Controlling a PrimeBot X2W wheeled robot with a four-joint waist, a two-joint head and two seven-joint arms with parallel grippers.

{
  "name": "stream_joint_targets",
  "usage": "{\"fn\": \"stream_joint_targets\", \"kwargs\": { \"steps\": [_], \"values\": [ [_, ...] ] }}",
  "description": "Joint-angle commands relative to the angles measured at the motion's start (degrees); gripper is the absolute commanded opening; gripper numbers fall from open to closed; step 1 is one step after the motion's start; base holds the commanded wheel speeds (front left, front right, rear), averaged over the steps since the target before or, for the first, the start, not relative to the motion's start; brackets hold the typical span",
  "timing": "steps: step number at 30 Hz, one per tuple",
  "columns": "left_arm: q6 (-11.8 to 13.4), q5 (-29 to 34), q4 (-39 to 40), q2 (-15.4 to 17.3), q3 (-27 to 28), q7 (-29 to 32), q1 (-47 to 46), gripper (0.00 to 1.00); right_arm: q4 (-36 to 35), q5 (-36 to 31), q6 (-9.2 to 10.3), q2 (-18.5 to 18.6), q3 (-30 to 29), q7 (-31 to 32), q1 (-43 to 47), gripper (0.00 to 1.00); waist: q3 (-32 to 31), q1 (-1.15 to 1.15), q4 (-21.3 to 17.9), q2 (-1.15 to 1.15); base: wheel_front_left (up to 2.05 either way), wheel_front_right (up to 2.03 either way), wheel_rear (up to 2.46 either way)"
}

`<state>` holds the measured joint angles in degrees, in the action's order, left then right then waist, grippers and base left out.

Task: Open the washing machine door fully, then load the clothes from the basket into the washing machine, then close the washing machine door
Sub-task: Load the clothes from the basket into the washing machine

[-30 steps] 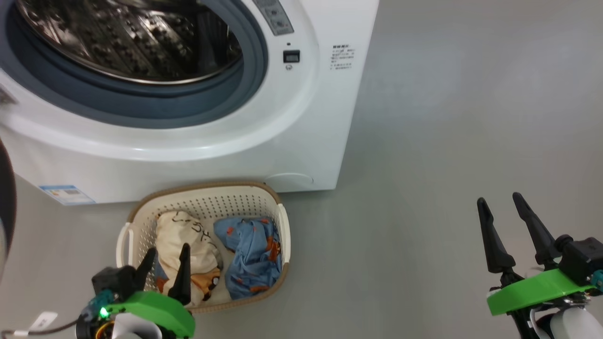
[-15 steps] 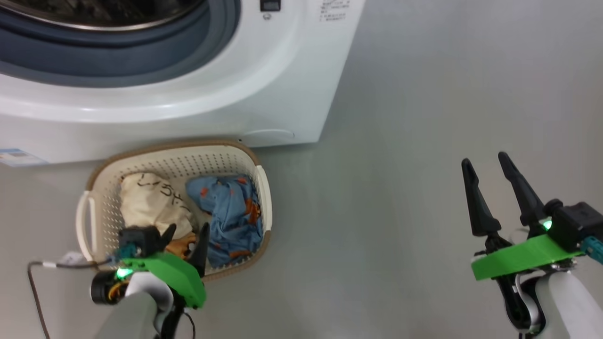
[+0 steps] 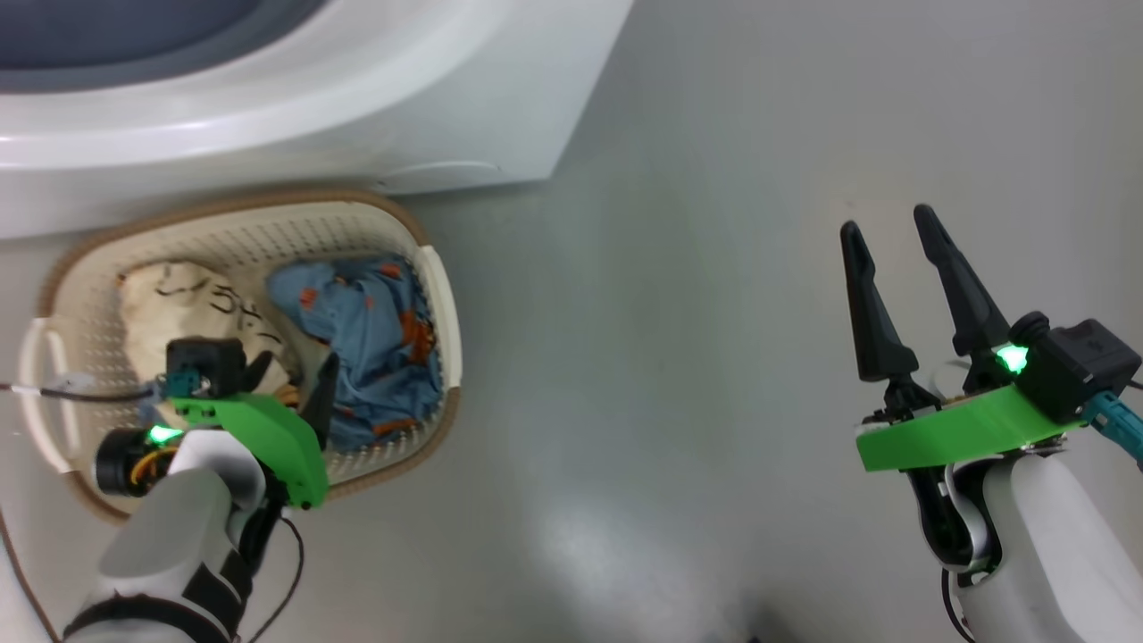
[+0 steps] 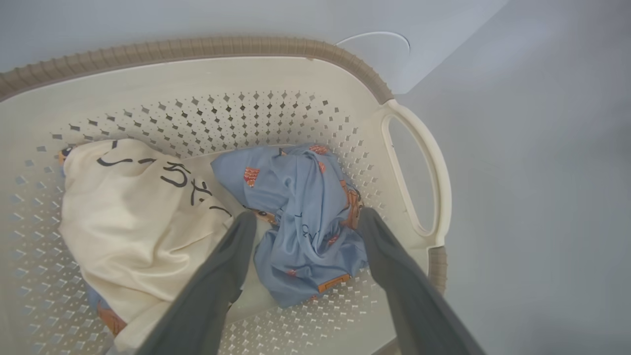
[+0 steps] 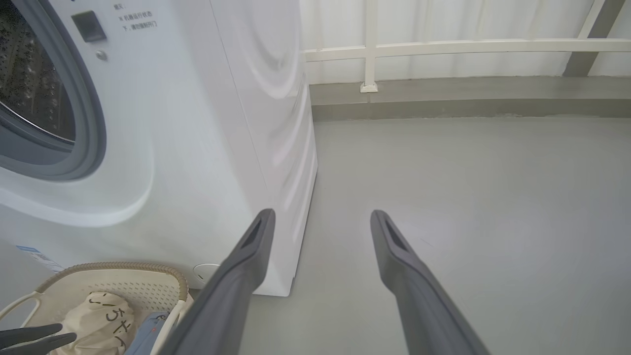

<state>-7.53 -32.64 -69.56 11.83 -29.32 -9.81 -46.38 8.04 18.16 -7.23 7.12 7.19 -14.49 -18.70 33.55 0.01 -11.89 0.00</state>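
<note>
1. The left tool [image 4: 306,217] is opened as wide as it goes and holds nothing. It points down into the basket [image 4: 222,113], just above the clothes [image 4: 197,197].
2. The light blue garment [image 4: 300,197] lies directly between the two fingers. It is a crumpled heap, and its long axis runs along the fingers, away from the wrist, so closing would squeeze it across its narrow side.
3. The cream garment [image 4: 138,212] lies just beside it. Its edge reaches under one finger, and I cannot tell if they touch.
4. The right tool [image 3: 886,223] is also fully open and empty. It hangs over the bare floor [image 3: 670,357], well apart from the basket, so the left arm is clearly the nearer one.
5. The basket stands on the floor right in front of the washing machine [image 3: 357,107]. In the right wrist view the drum [image 5: 34,88] is uncovered, so I judge that loading is the step in hand.
6. The coming move probably needs a short descent and then a closing on the blue heap. The risk is to pinch the cream edge together with it.
</note>
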Motion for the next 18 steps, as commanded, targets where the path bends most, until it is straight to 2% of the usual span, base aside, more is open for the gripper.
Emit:
{"fn": "stream_joint_targets", "kwargs": {
  "steps": [1, 18],
  "values": [
    [0.0, -0.6, -0.1, 2.2, 0.5, 0.4, -0.8, 1.00, -1.5, -0.2, -0.25, -0.1, 1.2, -0.5, -0.3, 1.00, 3.5, -0.01, -2.6, 0.00, 0.00, 0.00, 0.00],
    [0.0, -4.1, -1.2, 7.4, -6.8, 4.4, -4.7, 1.00, -3.2, -0.3, -0.25, -1.8, 3.5, -0.5, -3.2, 1.00, 9.2, -0.01, -6.5, 0.00, 0.00, 0.00, 0.00]
  ]
}}
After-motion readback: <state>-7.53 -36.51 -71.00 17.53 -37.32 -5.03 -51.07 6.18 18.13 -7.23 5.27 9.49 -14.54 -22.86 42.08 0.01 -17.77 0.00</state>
